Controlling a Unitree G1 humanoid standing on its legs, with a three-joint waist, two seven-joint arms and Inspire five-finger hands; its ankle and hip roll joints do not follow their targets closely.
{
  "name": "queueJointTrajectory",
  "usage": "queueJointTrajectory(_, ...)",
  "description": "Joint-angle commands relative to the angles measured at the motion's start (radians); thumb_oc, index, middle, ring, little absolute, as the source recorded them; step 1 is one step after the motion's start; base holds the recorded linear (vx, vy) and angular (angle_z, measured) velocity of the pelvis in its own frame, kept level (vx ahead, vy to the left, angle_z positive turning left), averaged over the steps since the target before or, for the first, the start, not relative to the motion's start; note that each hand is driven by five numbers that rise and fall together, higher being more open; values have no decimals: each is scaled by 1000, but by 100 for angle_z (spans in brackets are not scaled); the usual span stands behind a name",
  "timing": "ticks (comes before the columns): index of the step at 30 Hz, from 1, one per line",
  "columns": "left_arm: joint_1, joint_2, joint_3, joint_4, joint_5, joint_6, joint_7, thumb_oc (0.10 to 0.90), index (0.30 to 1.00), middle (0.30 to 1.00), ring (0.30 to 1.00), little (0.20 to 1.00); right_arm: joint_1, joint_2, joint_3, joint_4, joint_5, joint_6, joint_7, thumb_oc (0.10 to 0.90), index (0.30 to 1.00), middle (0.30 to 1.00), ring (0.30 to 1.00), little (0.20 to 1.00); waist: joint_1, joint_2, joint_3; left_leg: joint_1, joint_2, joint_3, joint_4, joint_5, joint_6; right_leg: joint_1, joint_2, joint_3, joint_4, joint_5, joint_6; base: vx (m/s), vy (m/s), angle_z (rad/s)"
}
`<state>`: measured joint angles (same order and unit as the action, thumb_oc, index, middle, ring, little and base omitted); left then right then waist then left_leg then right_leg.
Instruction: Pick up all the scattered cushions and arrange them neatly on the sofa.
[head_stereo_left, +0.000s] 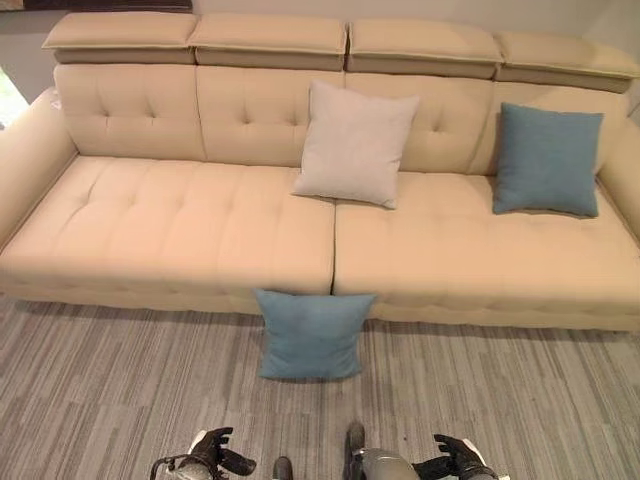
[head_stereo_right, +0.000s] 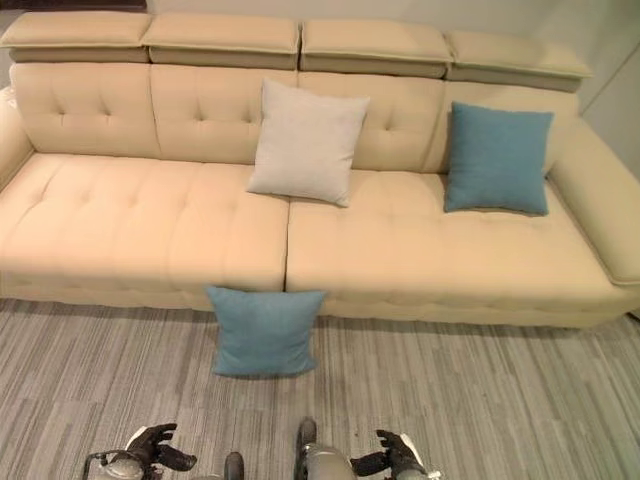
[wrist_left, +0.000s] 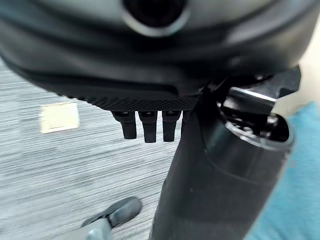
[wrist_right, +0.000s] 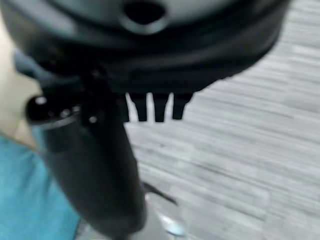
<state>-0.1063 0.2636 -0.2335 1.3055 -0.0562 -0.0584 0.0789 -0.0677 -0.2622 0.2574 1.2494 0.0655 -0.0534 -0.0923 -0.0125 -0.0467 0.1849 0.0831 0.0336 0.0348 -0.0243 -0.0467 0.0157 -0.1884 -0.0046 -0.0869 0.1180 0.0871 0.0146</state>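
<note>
Both hands, left hand and right hand, hang relaxed and empty; I centre them either side of the blue floor cushion ahead before lifting.

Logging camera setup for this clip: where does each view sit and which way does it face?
Left eye, right eye: head, facing down at the sofa and floor cushion; left hand and right hand low.
Left wrist: along its fingers toward carpet.
Right wrist: likewise, fingers.
Both wrist views catch blue cushion.

Two cushions propped on sofa, centre and right; third cushion on floor, against sofa's near front.
</note>
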Motion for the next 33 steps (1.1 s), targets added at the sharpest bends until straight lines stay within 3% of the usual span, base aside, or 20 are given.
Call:
queueJointTrajectory(1,-11,6,-2,-16,24,-25,12,800,900,900,900,900,18,-39,-4,-10,23,-21,-13,800,900,900,900,900,-21,-14,-9,-46,-118,9,73,-74,38,29,24,21,-1,-108,79,176,-76,50)
queueJointTrajectory(4,-16,-3,-16,-18,31,-27,2,800,900,900,900,900,33,-46,-23,-2,42,-28,-14,800,900,900,900,900,-38,-19,-13,-89,-93,58,200,-117,-8,88,-10,-18,-59,-110,59,140,-84,68)
queueJointTrajectory(8,-25,-3,-17,-26,25,-24,3,800,900,900,900,900,23,-53,-21,1,56,-27,-14,800,900,900,900,900,-37,-23,-1,-161,-39,123,355,-106,-24,129,-17,-40,-88,-116,37,26,-22,68)
queueJointTrajectory(10,-26,-2,-17,-30,19,-23,6,800,900,900,900,900,24,-56,-23,2,59,-21,-14,800,900,900,900,900,-39,-29,-3,-174,17,165,338,-98,-27,153,-35,-57,-105,-128,36,118,57,9)
queueJointTrajectory(11,-26,-2,-21,-29,22,-21,8,800,900,900,900,900,27,-60,-26,2,57,-21,-16,800,900,900,900,900,-36,-28,-10,-179,55,164,273,-75,-35,169,-45,-71,-116,-134,44,120,85,25)
queueJointTrajectory(12,-26,-2,-22,-29,22,-21,8,800,900,900,900,900,27,-60,-26,2,57,-21,-16,800,900,900,900,900,-37,-28,-10,-177,54,164,270,-73,-36,170,-45,-72,-117,-134,44,180,172,34)
queueJointTrajectory(13,-29,-1,-27,-34,19,-21,8,800,900,900,900,900,31,-63,-33,0,58,-21,-18,800,900,900,900,900,-39,-17,-17,-176,106,164,172,-2,-67,177,-51,-84,-123,-143,52,99,103,24)
queueJointTrajectory(14,-29,-1,-27,-34,19,-21,8,800,900,900,900,900,32,-63,-33,0,58,-21,-18,800,900,900,900,900,-39,-17,-17,-174,105,164,168,0,-68,178,-51,-84,-123,-143,51,145,160,16)
queueJointTrajectory(16,-32,-2,-31,-36,17,-21,8,800,900,900,900,900,32,-65,-41,-2,57,-21,-20,800,900,900,900,900,-38,-9,-21,-181,144,139,106,60,-92,184,-53,-80,-118,-159,53,161,203,3)
queueJointTrajectory(17,-31,-3,-36,-40,10,-25,8,800,900,900,900,900,36,-67,-45,-3,52,-21,-22,800,900,900,900,900,-32,-3,-23,-204,167,90,81,97,-109,198,-60,-70,-114,-174,57,168,223,-3)
queueJointTrajectory(18,-31,-3,-36,-40,10,-25,8,800,900,900,900,900,37,-68,-45,-3,52,-21,-22,800,900,900,900,900,-33,-3,-23,-203,167,90,81,98,-109,199,-61,-71,-113,-175,57,220,350,-12)
queueJointTrajectory(19,-33,-7,-42,-40,3,-29,6,800,900,900,900,900,42,-70,-47,-4,42,-22,-21,800,900,900,900,900,-30,2,-21,-219,172,46,78,103,-116,212,-75,-57,-104,-186,64,113,199,-13)
queueJointTrajectory(23,-29,-8,-44,-37,2,-29,1,800,900,900,900,900,42,-65,-56,2,36,-19,-18,800,900,900,900,900,-31,1,-28,-219,166,39,106,86,-120,224,-108,-38,-89,-186,79,147,295,-21)
queueJointTrajectory(25,-42,2,-53,-41,10,-31,1,800,900,900,900,900,35,-57,-67,-9,51,-21,-14,800,900,900,900,900,-36,-6,-28,-225,137,53,131,52,-105,212,-150,-21,-63,-174,99,120,376,-15)
queueJointTrajectory(29,-48,19,-47,-43,8,-29,6,800,900,900,900,900,11,-46,-57,-22,53,-17,-14,800,900,900,900,900,-29,-13,-21,-225,109,84,144,14,-75,151,-177,3,-7,-149,119,-12,267,-3)
queueJointTrajectory(30,-49,40,-31,-40,3,-25,15,800,900,900,900,900,-16,-39,-36,-40,49,-16,-15,800,900,900,900,900,-16,-9,-4,-213,94,125,142,-7,-50,81,-195,-24,68,-123,129,-32,221,-47)
queueJointTrajectory(32,-49,40,-30,-40,3,-25,15,800,900,900,900,900,-16,-39,-36,-40,49,-16,-15,800,900,900,900,900,-14,-9,-4,-213,93,127,142,-7,-49,79,-196,-22,70,-124,130,3,172,-69)
queueJointTrajectory(33,-38,47,-19,-30,3,-27,13,800,900,900,900,900,-17,-38,-29,-52,45,-21,-18,800,900,900,900,900,-8,-5,1,-190,80,147,131,-16,-40,61,-188,-71,99,-129,124,37,124,-64)
